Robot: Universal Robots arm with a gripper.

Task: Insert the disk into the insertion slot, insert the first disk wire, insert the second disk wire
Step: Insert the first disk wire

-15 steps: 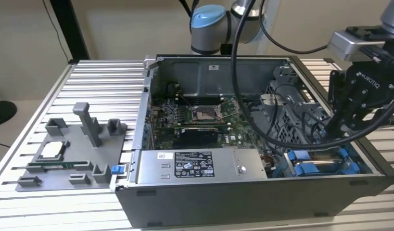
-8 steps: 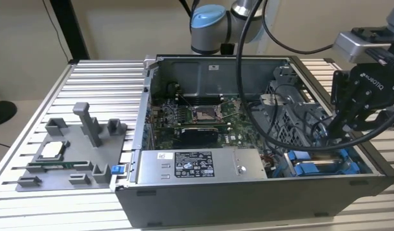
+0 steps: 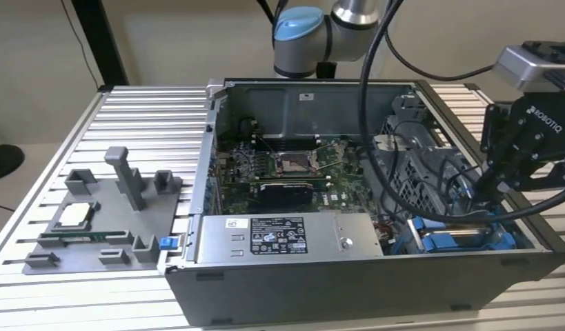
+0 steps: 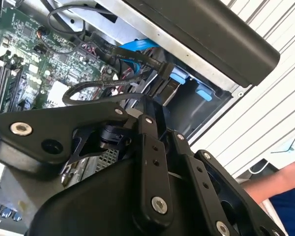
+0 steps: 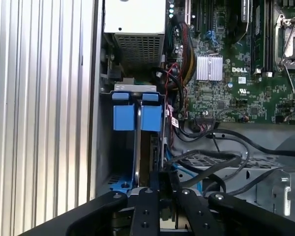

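Table edge, exterior view's left: a grey fixture (image 3: 103,221) rests on the ribbed table (image 3: 135,110), well apart from the work.
Table middle: the open computer case (image 3: 356,289) lies with its inside facing up.
Case, near wall: the power supply (image 3: 282,238) lies along it, with the motherboard (image 3: 292,162) behind.
Case, near corner on the exterior view's right: the insertion slot (image 5: 135,87) sits here, blue clips showing.
Disk: the disk (image 5: 137,147) appears to stand on edge inside the slot, its blue carrier level with the bay.
Wires: black wires (image 3: 430,207) loop over this corner. In the first wrist view a blue wire (image 5: 187,178) runs just beside the slot.
Plug: in the second wrist view a black plug (image 4: 163,69) lies against the bay's end. Whether it is seated cannot be told.
Gripper: the gripper (image 3: 492,187) hangs low over the slot's corner, among the wires. Its fingers (image 5: 155,179) are drawn close together, and whether they pinch a wire is hidden.
Done, by my reading: the disk step.
In hand: the wire steps. Neither wire can be confirmed home.
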